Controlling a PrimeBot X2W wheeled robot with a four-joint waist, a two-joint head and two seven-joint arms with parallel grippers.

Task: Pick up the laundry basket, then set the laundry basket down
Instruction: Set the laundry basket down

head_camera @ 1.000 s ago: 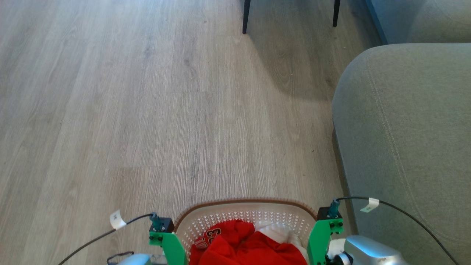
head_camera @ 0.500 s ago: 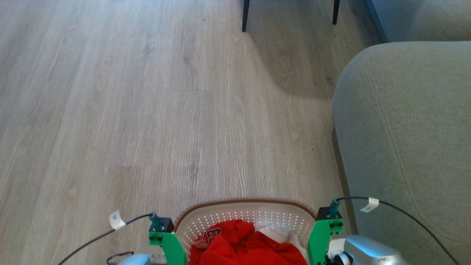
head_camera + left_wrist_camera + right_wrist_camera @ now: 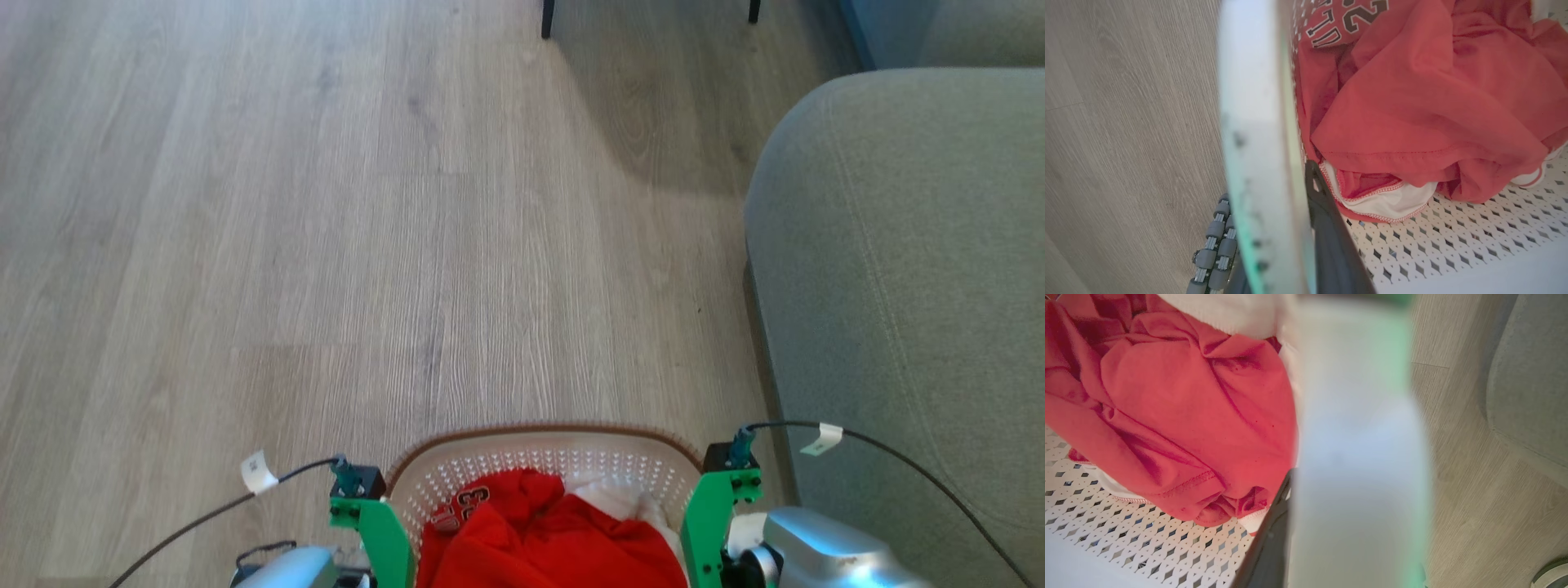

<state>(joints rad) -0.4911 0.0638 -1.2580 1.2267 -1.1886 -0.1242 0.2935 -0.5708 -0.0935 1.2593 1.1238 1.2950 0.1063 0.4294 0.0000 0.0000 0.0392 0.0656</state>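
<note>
I get soft, even daylight on the head view. The floor [image 3: 326, 245] is brightest at the upper left, with a broad dim shadow at top centre and a thin dark one along the sofa [image 3: 898, 286]. On both wrist views the gripper's own green part sits close against the lens as a pale, smeared band, green-fringed on the right wrist. The shirt [image 3: 1433, 102] behind it is fairly sharp, though slightly washed out.

laundry basket [image 3: 571, 467]: cream, perforated, brown rim | shirt [image 3: 555, 547]: red | floor [image 3: 326, 245]: grey wood-grain
</note>
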